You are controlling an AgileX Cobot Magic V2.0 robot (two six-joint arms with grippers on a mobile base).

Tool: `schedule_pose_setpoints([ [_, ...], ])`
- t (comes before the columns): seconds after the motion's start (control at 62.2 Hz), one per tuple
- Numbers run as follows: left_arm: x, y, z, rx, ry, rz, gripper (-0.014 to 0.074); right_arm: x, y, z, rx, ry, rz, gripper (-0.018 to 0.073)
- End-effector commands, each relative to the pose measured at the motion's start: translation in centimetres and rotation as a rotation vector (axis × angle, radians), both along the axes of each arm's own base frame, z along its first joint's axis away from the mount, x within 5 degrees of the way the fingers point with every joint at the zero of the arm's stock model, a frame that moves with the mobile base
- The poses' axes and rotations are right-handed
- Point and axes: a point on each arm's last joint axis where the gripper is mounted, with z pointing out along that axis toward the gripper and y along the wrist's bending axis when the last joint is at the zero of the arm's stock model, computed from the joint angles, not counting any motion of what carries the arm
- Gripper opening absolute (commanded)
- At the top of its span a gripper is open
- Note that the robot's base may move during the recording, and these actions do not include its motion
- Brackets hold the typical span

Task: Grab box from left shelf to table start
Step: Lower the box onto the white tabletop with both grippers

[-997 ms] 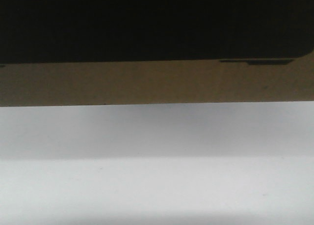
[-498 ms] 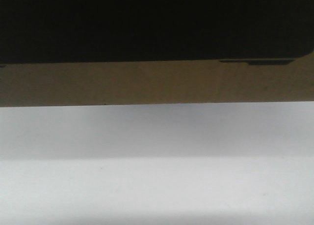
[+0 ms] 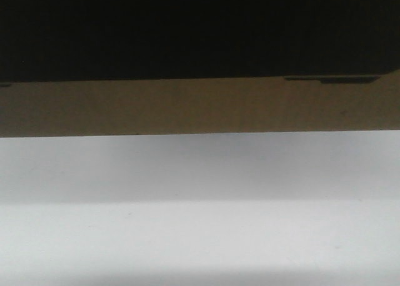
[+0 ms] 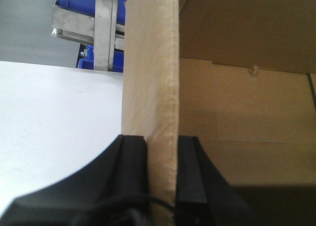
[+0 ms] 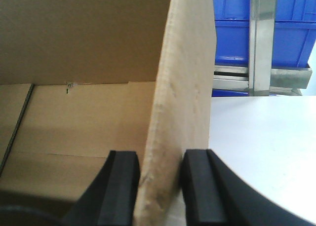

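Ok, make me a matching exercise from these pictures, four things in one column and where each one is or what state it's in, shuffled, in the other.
Things:
1. Large brown corrugated cardboard box
2. Plain white flat table
3. Black left gripper
4. Blue plastic bins

States or places:
A. On the metal shelf beyond the table
B. Shut on a side wall of the box, one finger inside and one outside
C. Open-topped, held on two opposite walls; the black right gripper grips the other wall
D. Under the box, bare in front of it

Pairs: 1-C, 2-D, 3-B, 4-A
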Motion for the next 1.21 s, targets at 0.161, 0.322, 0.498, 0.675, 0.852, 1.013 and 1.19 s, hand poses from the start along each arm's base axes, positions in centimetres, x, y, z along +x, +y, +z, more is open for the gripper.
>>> schedule_pose_setpoints([
  [0.161, 6.8, -1.5, 2.4, -0.095, -0.071, -0.006, -0.0102, 7.1, -0.7, 1.1, -0.104, 0.006, -0.115, 0.0056],
  [0.322, 12.2, -2.5, 1.6, -0.038, -0.041, -0.001, -0.0102, 12.4, -0.4, 0.1, -0.107, 0.062, -0.121, 0.0056],
  [0.498, 17.2, -3.4, -0.7, -0.001, 0.067, -0.001, -0.0102, 17.3, -0.2, -1.6, -0.110, 0.110, -0.127, 0.0056],
  [0.675, 21.3, -4.1, -2.8, 0.008, 0.122, 0.009, -0.0102, 20.7, -0.1, -3.2, -0.118, 0.179, -0.126, 0.0056],
  [0.852, 23.2, -4.5, -4.1, 0.014, 0.156, 0.014, -0.0102, 22.2, 0.0, -4.1, -0.122, 0.213, -0.125, 0.0056],
  [1.013, 23.7, -4.6, -4.6, 0.020, 0.167, 0.015, -0.0102, 22.5, 0.0, -4.3, -0.123, 0.220, -0.125, 0.0056],
  [1.19, 23.8, -4.6, -4.6, 0.020, 0.167, 0.015, -0.0102, 22.5, 0.0, -4.3, -0.122, 0.219, -0.126, 0.0058],
])
